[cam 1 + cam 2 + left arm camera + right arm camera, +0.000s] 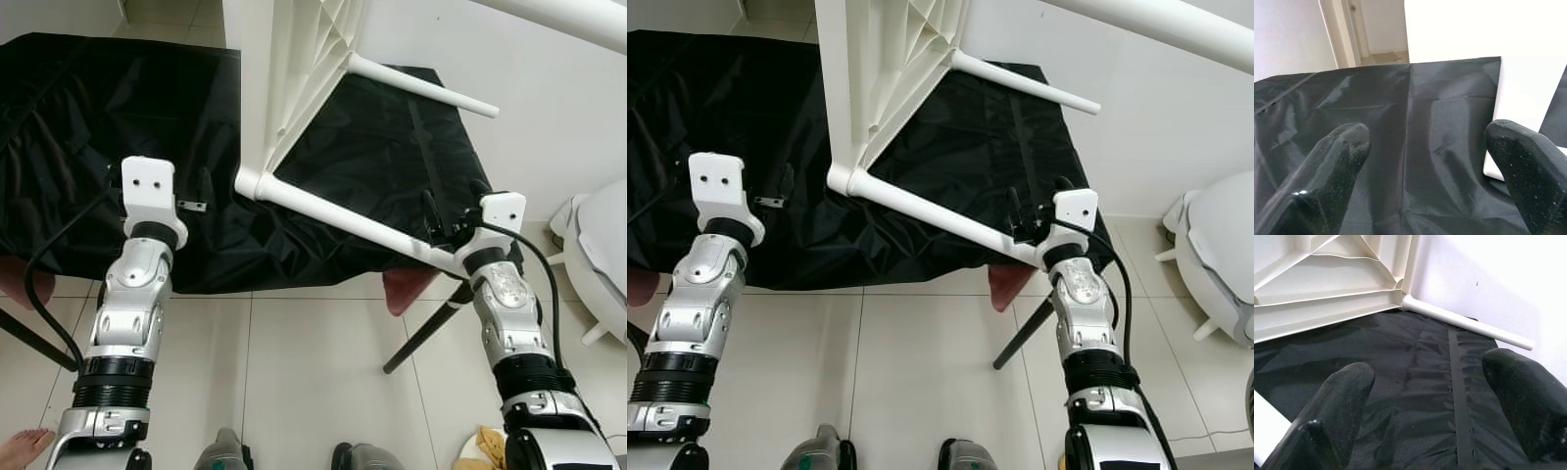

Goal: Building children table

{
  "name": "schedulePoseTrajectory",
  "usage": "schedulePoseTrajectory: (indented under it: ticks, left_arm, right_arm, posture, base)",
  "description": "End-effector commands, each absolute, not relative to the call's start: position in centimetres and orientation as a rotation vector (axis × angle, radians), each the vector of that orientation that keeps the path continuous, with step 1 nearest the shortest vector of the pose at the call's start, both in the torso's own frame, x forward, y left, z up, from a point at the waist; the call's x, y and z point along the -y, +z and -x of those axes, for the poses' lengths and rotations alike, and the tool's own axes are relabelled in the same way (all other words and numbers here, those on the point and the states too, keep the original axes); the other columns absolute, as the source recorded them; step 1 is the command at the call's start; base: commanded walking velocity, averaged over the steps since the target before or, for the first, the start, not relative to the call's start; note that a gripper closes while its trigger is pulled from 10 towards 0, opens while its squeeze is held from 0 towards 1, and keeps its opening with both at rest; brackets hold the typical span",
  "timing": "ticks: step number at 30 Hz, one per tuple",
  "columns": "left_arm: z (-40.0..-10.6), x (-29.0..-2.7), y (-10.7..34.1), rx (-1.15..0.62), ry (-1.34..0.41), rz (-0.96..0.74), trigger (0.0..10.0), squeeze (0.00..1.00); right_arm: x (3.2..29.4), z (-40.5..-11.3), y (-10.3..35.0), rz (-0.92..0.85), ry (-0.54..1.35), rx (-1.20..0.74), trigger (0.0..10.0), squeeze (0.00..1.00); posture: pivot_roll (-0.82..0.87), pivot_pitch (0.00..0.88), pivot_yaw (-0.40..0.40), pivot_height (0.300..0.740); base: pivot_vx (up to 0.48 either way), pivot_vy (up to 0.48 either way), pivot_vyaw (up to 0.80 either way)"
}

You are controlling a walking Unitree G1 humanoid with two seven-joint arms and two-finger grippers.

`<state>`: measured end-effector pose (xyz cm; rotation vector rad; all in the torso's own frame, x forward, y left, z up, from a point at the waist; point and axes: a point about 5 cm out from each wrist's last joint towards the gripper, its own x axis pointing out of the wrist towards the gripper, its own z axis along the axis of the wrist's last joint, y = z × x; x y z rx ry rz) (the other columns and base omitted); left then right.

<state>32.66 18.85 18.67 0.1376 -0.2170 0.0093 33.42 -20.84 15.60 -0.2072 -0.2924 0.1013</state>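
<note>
The white children's table is lying tipped on its side on a work surface draped in black cloth, its ribbed underside facing toward the robot's right, with several round white legs already seated in their corner sockets and sticking out. The nearest leg is running from its socket at the table's lower corner out toward the right gripper, which is hovering right at that leg's far end; in the right wrist view its two black fingers are standing wide apart with nothing between them, looking over the cloth toward another leg beyond. The left gripper is resting over the cloth to the left of the tabletop, its fingers likewise spread and gripping nothing. The table looks like moulded plastic, so I would judge it light and fairly stiff, though smooth enough to slide on that slick cloth when pushed. The round legs are probably slippery to pinch; taking one near its middle and bracing the tabletop's edge with the other gripper looks the safest hold.
</note>
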Motion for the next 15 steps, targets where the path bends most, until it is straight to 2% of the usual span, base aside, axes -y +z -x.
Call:
schedulePoseTrajectory:
  ticks: [1,15]
  left_arm:
    - [-32.34,-18.04,18.64,0.214,-0.146,-0.155,10.0,0.0]
    - [-32.01,-17.78,18.5,0.218,-0.146,-0.133,10.0,0.0]
  right_arm:
    - [21.07,-33.26,15.56,0.217,0.102,0.293,10.0,0.0]
    - [20.37,-32.86,15.29,0.2,0.129,0.293,10.0,0.0]
  posture:
    - [0.07,0.04,-0.055,0.74]
    - [0.07,0.042,-0.058,0.74]
  base:
    - [0.0,0.0,0.0]
    - [0.0,0.0,0.0]
